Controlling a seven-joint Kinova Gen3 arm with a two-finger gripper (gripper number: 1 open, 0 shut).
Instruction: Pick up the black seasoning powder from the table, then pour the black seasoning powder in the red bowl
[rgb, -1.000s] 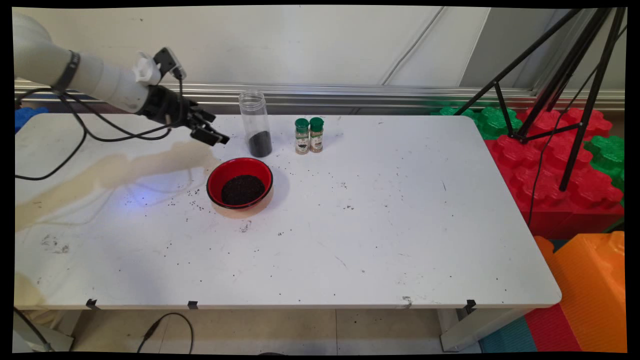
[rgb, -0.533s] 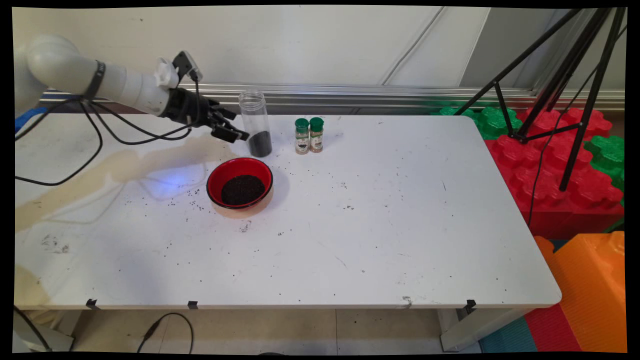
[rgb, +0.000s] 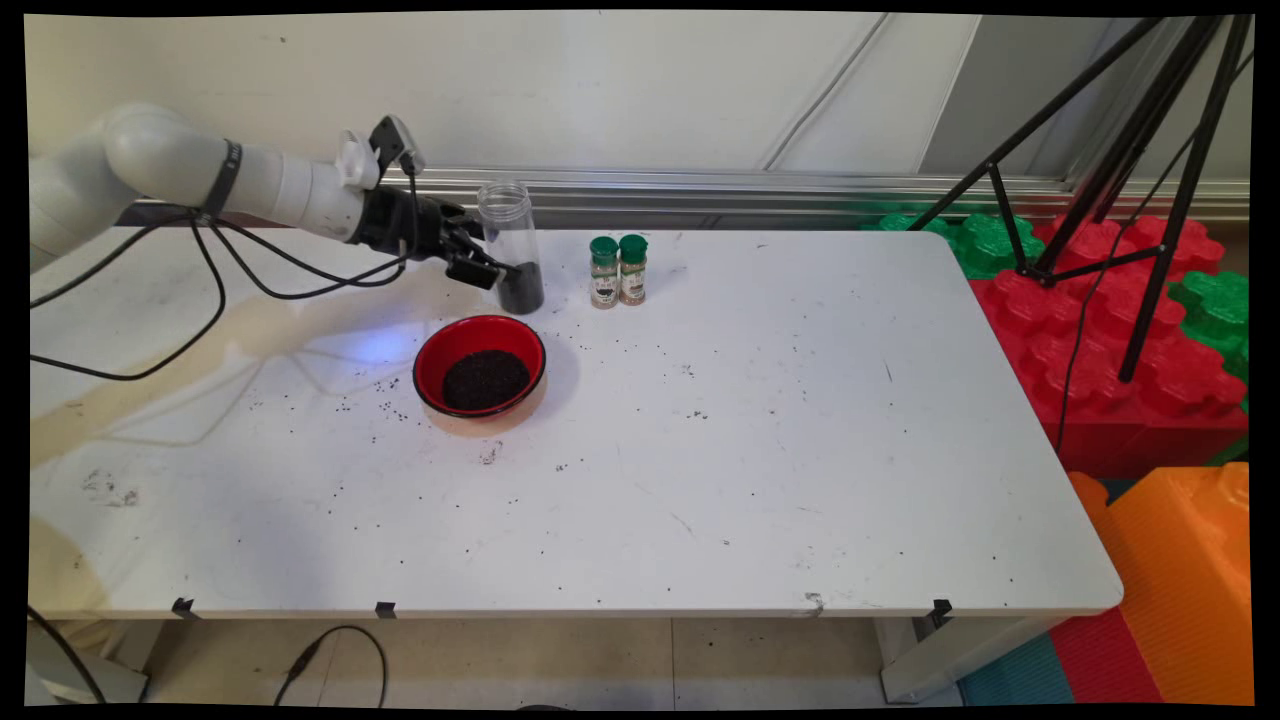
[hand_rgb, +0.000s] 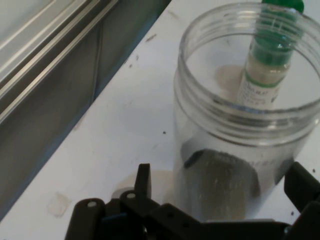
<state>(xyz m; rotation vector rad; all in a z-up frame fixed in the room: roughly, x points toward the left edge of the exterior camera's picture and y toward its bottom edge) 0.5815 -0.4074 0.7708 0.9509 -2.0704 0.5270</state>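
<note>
Hand (rgb: 480, 267) spread wide, one finger (hand_rgb: 143, 181) on each side of the lidless clear jar (rgb: 510, 246) of dark grains at the tabletop's (rgb: 760, 430) far edge, not clamped. Red bowl (rgb: 480, 366) sits near; two green-capped bottles (rgb: 618, 270) stand beside.

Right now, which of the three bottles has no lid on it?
The tall clear jar with dark grains at its bottom is open on top. The two small spice bottles beside it both wear green caps.
</note>
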